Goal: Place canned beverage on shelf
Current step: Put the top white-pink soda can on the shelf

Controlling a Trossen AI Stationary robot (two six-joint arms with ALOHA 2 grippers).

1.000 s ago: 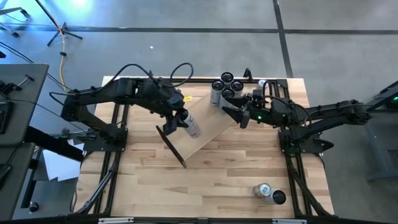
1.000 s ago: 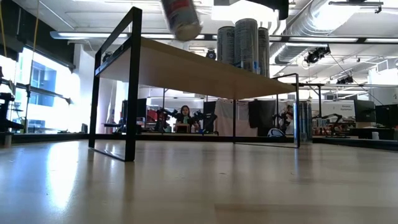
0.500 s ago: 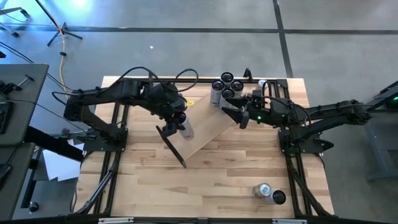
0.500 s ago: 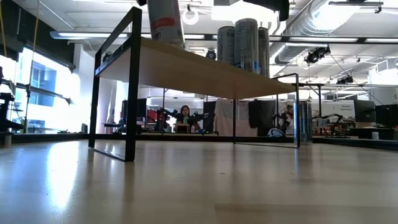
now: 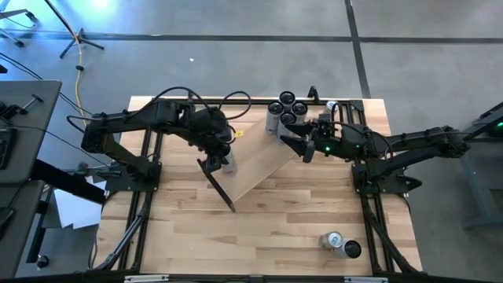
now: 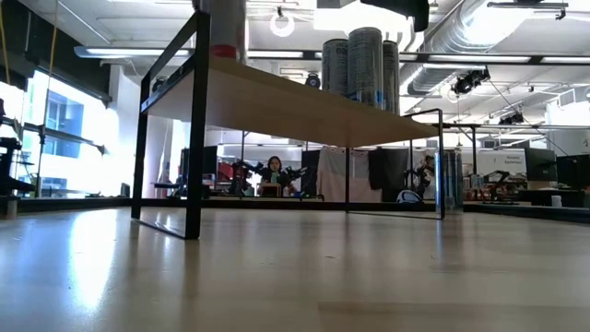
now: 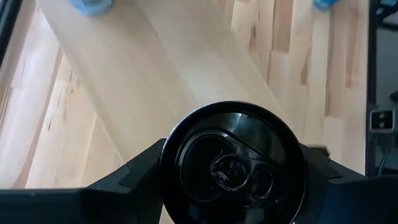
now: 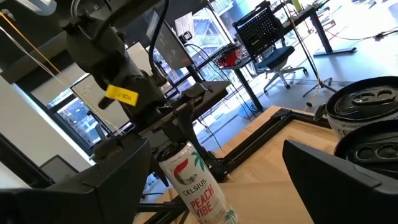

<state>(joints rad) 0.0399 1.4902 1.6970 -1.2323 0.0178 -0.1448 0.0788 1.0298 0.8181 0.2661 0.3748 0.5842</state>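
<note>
The shelf [image 5: 267, 153] is a pale board on black brackets [image 6: 195, 138], lying slantwise across the tabletop. My left gripper [image 5: 222, 157] is shut on a white and red can [image 6: 221, 28] with a black top [image 7: 233, 165]. It holds the can over the shelf's left end. The can also shows in the right wrist view [image 8: 194, 183]. My right gripper [image 5: 302, 147] is open and empty, and hovers by the shelf's far right end. Its fingers stand wide apart in the right wrist view [image 8: 214, 152]. My left gripper pinches the can's side wall just below the top rim [image 7: 168, 168] between its two fingers [image 7: 320, 167]. The fingers come from above and point down. The can stands upright with its base at the shelf's top surface [image 6: 226, 59]. I cannot tell whether it rests on the shelf.
Several tall cans [image 5: 284, 110] stand together on the shelf's far right end [image 6: 364, 65], close to my right gripper. Two more cans [image 5: 339, 244] stand on the tabletop near its near right corner. The middle of the shelf board [image 7: 155, 81] is bare.
My left gripper has moved toward the table's left edge along the shelf and come down. It has turned the can from tilted to upright. The can now stands at the shelf's left end, by the bracket.
</note>
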